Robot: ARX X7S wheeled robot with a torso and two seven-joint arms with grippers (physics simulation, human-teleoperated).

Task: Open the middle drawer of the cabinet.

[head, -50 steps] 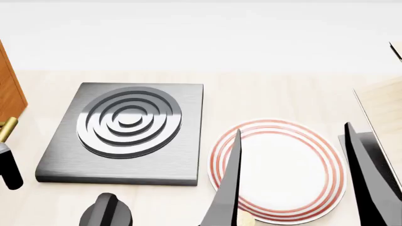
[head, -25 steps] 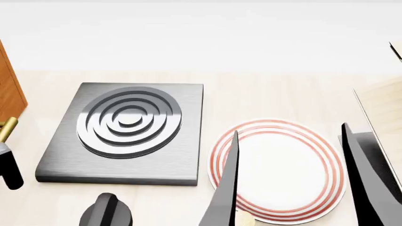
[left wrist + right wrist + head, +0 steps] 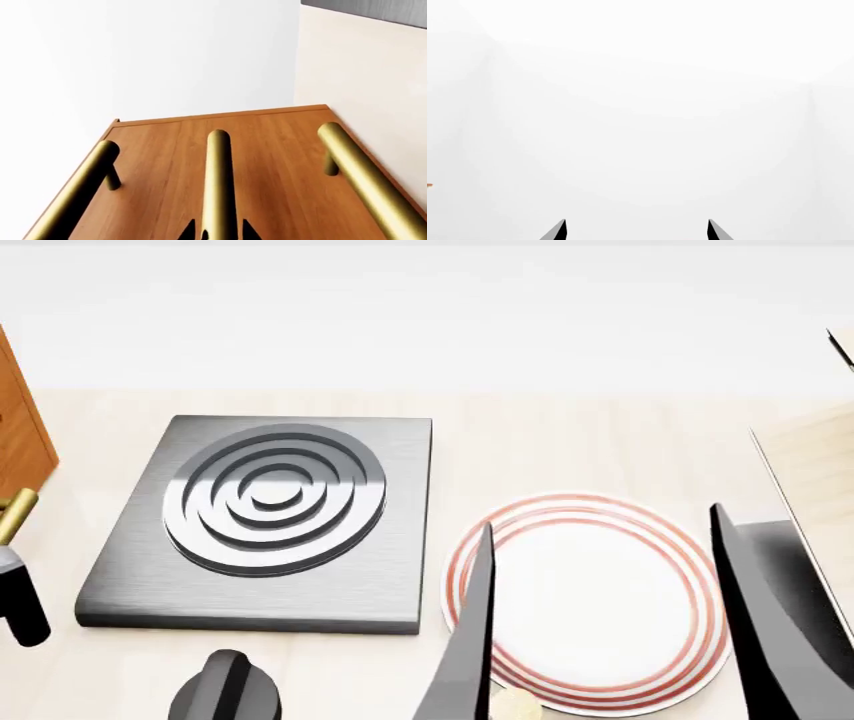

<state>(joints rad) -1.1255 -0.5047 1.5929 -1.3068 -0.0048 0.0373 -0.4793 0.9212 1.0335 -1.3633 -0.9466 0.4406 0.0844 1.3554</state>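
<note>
The orange-brown cabinet [image 3: 160, 165] fills the left wrist view with three brass bar handles side by side. My left gripper [image 3: 219, 231] is shut round the brass handle [image 3: 217, 175] of the middle drawer [image 3: 252, 175], one black tip on each side of the bar. No seams between the drawer fronts show. In the head view only the cabinet's edge [image 3: 19, 420] and one brass handle end [image 3: 16, 512] show at the far left, above my left gripper [image 3: 16, 602]. My right gripper [image 3: 603, 525] is open and empty over the plate; in the right wrist view it [image 3: 635, 225] faces blank white.
A grey hob plate with raised rings [image 3: 267, 520] lies on the pale counter. A white plate with red rings [image 3: 587, 680] lies right of it. A pale light-wood rack [image 3: 817, 465] stands at the right edge. A white wall runs behind.
My right gripper's fingers have shifted slightly left in the head view. My left gripper and the cabinet show no visible movement.
</note>
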